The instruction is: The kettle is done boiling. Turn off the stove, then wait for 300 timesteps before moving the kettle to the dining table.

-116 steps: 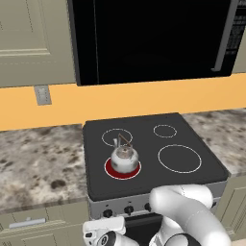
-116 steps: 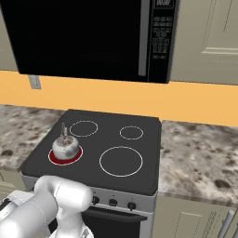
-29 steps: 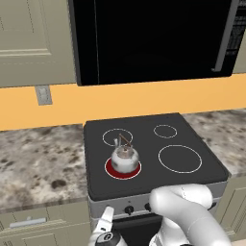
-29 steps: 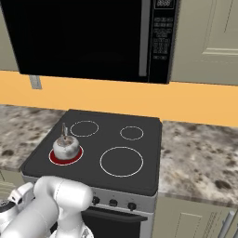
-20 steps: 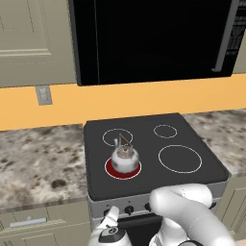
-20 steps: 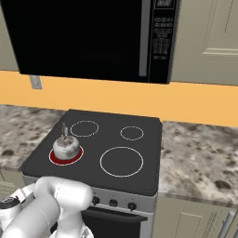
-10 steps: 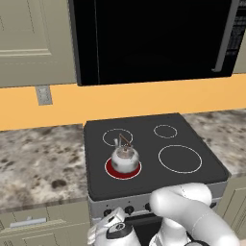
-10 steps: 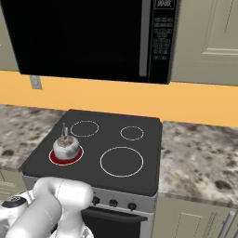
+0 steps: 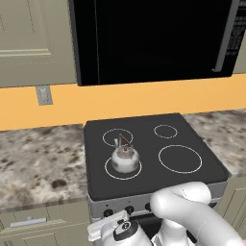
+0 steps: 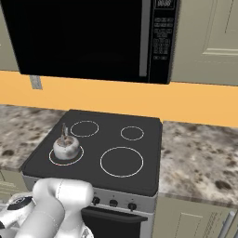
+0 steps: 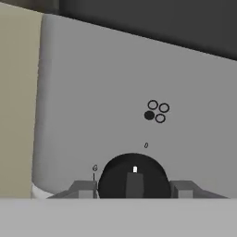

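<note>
Right at the claw (image 11: 133,190), a black knob (image 11: 133,178) on the stove's (image 9: 192,180) grey front panel sits between the two finger tips, one on each side, so the claw is closed round the knob, its white mark pointing up at the zero. Up past the panel, the kettle (image 9: 125,159) stands on the near left ring, which shows white, well above and behind the claw.

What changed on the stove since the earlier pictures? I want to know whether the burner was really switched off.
The red glow under the kettle is gone: its burner ring now shows as a white outline only. The gripper straddles a black knob on the front panel. The kettle stayed on its burner.
</note>
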{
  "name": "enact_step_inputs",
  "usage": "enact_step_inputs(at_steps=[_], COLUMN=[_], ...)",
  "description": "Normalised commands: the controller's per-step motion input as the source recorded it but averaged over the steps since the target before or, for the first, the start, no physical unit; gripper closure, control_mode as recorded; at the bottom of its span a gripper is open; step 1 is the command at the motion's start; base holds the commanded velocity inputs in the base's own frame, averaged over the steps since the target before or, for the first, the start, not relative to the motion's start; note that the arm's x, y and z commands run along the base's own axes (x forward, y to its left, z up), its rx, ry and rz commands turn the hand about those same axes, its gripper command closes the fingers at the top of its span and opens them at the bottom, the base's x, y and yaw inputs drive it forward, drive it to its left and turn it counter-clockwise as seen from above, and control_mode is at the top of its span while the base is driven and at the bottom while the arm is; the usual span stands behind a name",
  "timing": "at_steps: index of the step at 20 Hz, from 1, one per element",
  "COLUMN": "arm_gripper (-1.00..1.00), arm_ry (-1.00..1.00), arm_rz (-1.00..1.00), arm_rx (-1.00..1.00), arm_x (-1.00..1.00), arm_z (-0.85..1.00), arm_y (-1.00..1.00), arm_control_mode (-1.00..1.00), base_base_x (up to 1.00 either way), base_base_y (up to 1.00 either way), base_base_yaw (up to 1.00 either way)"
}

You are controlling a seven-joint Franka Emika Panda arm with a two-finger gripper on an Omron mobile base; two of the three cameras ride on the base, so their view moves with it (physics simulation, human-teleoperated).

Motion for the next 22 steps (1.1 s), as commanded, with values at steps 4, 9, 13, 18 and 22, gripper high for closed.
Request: enact_step_inputs(at_steps=[4,9,13,18,22], arm_gripper=[1.0,1.0,1.0,-1.0,-1.0], arm_ry=[-0.09,-0.03,-0.01,0.01,0.01], arm_rz=[-0.08,-0.09,-0.08,-0.03,0.0], arm_rx=[0.36,0.32,0.31,0.11,0.08], arm_x=[-0.12,-0.11,-0.12,-0.03,-0.08], arm_z=[-0.16,-0.24,-0.19,-0.04,-0.01], arm_y=[0.0,0.0,0.0,0.0,-0.06], arm_control_mode=[-1.0,-1.0,-1.0,-1.0,-1.0], base_base_x=[0.0,0.0,0.0,0.0,0.0], base_base_y=[0.0,0.0,0.0,0.0,0.0], base_base_yaw=[0.0,0.0,0.0,0.0,0.0])
